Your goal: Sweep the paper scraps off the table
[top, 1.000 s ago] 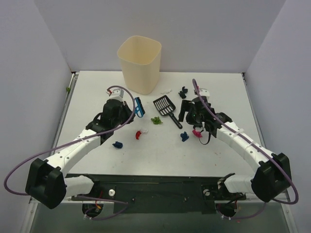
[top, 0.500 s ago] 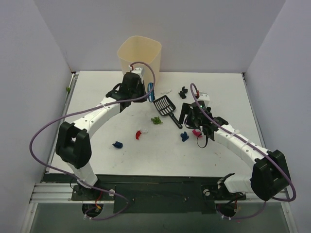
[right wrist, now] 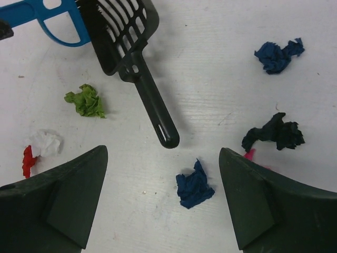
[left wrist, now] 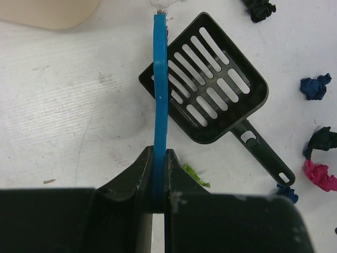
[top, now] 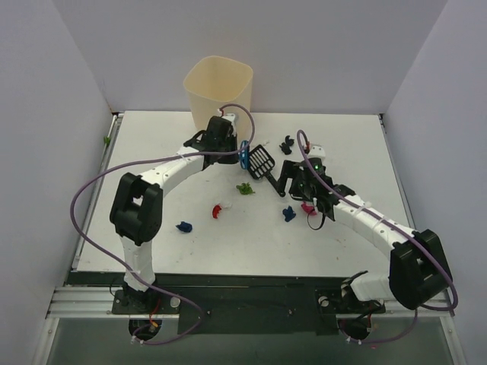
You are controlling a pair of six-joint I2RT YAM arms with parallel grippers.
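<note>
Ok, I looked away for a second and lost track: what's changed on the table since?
The left gripper, shut on the blue brush throughout, swung from the left past the bin to the head of the scoop. The right gripper, open, edged towards the scoop handle. The scoop looks slightly nudged. The paper scraps and bin stayed put.

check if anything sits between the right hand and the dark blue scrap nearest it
Nothing visible does. The right hand is open, and the dark blue scrap lies on bare table in the gap between its fingers. The handle of the black scoop ends just beyond the scrap, not in front of it.
</note>
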